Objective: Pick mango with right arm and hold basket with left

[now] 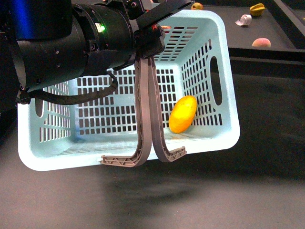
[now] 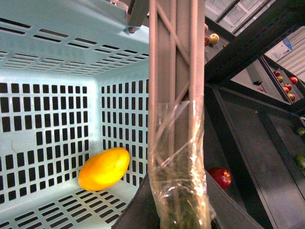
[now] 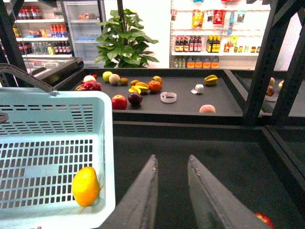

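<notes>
Right wrist view: right tool (image 3: pixel 171 160) parted, empty; mango (image 3: pixel 86 186) lies beside it inside the basket (image 3: pixel 57 102), long axis roughly parallel to the tool; left tool (image 1: pixel 148 40) grips the handles (image 1: pixel 143 114)

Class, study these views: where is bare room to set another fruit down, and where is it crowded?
Inside the basket, the floor between the mango and the left wall is bare, though the handles and left arm cross above it. The surface ahead of the open right pincer is bare. The shelf is crowded around the red apple, barer beside the peach.
</notes>
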Controlling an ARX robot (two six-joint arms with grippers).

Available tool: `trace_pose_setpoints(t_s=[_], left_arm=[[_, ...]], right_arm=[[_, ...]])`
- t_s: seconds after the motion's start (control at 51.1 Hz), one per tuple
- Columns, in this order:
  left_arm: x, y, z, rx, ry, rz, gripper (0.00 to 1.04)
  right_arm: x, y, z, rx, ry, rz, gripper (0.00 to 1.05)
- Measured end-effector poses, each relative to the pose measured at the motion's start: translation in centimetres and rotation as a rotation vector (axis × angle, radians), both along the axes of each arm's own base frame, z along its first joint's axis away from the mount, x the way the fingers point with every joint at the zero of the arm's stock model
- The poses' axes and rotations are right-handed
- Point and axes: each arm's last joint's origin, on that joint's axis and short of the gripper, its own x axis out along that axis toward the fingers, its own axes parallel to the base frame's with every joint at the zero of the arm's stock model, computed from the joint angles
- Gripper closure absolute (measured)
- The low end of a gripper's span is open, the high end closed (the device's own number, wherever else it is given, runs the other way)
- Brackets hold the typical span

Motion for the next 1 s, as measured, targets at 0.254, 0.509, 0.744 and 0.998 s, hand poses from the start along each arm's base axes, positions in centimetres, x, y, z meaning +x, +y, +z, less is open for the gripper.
trace_pose_setpoints(t_s=[0.254,0.509,0.744,0.998], left_arm=[[0.0,0.0,0.0,0.0,0.0,0.0,0.96],[0.0,0.0,0.0,0.0,0.0,0.0,0.96],[0.6,-1.0,0.0,0.205,-0.205,0.162,0.96],[4.8,-0.9,2.2,0.187,-0.134,0.347,0.97]], right_arm=[[0.0,0.0,0.0,0.0,0.0,0.0,0.26],[0.0,0.0,0.0,0.0,0.0,0.0,0.09],[0.0,0.0,0.0,0.0,0.0,0.002,0.08],[0.0,0.0,0.0,0.0,0.0,0.001,0.08]])
